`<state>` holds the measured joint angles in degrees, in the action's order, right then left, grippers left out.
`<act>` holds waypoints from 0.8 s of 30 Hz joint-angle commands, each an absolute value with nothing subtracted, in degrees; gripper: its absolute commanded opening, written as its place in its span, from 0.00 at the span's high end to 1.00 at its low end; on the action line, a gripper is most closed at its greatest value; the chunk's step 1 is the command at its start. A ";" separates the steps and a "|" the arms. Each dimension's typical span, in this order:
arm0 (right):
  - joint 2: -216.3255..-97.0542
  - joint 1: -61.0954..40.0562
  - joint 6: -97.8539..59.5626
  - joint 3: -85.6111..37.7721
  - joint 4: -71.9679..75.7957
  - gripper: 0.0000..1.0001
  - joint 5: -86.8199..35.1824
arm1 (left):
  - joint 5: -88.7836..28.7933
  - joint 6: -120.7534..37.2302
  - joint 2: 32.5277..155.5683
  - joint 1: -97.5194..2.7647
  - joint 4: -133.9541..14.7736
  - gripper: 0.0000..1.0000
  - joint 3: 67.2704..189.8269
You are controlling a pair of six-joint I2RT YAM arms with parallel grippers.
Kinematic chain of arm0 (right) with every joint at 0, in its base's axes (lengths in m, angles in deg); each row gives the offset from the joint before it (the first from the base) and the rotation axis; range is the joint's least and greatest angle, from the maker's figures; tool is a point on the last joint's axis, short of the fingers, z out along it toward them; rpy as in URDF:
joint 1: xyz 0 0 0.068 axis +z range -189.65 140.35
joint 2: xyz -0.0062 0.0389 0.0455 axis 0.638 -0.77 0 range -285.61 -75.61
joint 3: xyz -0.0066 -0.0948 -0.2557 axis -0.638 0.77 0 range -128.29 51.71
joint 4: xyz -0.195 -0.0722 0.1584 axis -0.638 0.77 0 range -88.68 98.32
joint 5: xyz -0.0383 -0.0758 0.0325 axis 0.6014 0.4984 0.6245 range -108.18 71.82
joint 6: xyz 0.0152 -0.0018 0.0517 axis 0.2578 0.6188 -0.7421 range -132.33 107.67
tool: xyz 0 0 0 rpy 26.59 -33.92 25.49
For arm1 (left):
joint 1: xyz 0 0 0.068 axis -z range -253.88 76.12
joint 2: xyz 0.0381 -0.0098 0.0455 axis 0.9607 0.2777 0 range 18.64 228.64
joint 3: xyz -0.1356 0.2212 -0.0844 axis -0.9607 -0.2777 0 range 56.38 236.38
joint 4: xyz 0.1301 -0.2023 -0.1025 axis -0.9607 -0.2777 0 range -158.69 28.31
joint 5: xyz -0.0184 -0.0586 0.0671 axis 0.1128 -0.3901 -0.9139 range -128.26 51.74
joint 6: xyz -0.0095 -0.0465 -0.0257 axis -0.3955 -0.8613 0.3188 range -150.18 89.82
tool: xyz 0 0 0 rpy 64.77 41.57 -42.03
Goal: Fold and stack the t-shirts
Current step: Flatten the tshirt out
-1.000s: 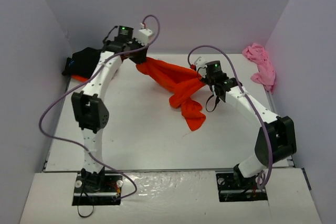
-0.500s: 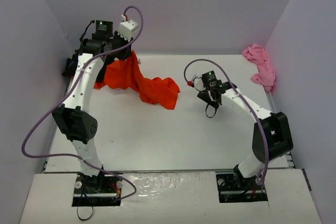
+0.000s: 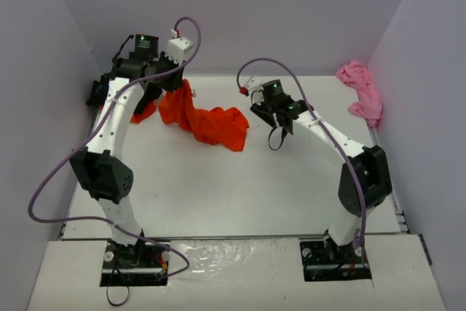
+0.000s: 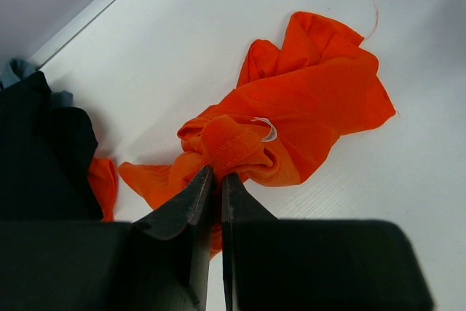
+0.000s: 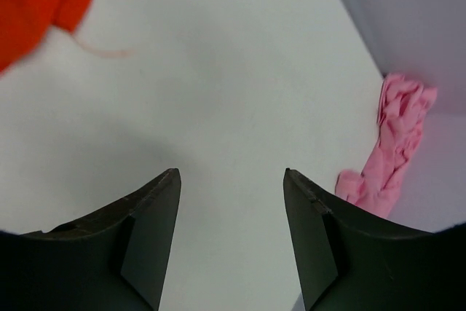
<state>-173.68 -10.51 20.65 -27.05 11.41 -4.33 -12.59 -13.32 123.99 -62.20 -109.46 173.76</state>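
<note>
1. Two claws are working over the bench [image 3: 218, 194]. The left claw [image 4: 217, 180] is pressing its jaws together on a bunched fold of the first orange-red t-shirt [image 4: 313, 114]. It is holding that end up, while the rest is trailing down and lying crumpled on the bench toward the middle.
2. The right claw [image 5: 229, 174] is keeping its jaws apart with nothing between them. It is hovering over bare bench near the middle, just to the right of the first orange-red t-shirt's loose end and not touching it.
3. Five t-shirts are showing in all: two orange-red, one black, one pink, one blue-grey.
4. The black t-shirt [image 4: 44, 158] is lying heaped in the far left corner, near the left claw. The second orange-red t-shirt [image 4: 102, 183] is showing only as a small strip at its edge.
5. The pink t-shirt [image 3: 362, 92] is lying crumpled in the far right corner against the wall, well apart from the other four.
6. The left wrist view is showing the pinch on the cloth up close, while in the top view the arm is hiding it.
7. The right wrist view is showing the gap between the open jaws, the pink t-shirt, and only a corner of orange-red cloth. Only the top view is taking in both arms at once.
</note>
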 commanded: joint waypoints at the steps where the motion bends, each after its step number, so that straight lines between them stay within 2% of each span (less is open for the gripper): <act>1: -178.88 -5.93 20.59 -36.14 8.56 0.48 -5.54 | -11.15 -14.36 117.18 -61.06 -105.67 1.00 172.52; 6: -183.42 -1.45 22.69 -41.34 8.45 0.55 -7.34 | -8.80 -14.55 115.13 -60.33 -104.76 1.00 169.48; 10: -187.57 1.09 22.98 -46.59 10.13 0.50 -4.74 | -6.67 -15.05 115.44 -59.15 -106.22 1.00 168.26; 14: -186.01 1.00 26.15 -44.06 10.28 0.51 1.17 | -6.39 -13.15 115.50 -53.40 -106.19 1.00 163.55; 24: -175.62 -13.79 20.81 -32.06 6.98 0.52 6.46 | -4.02 -9.15 123.11 -36.53 -111.55 1.00 164.61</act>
<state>-183.07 -5.77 28.10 -32.83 15.11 -3.68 -11.78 -12.20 123.56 -46.43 -101.71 162.65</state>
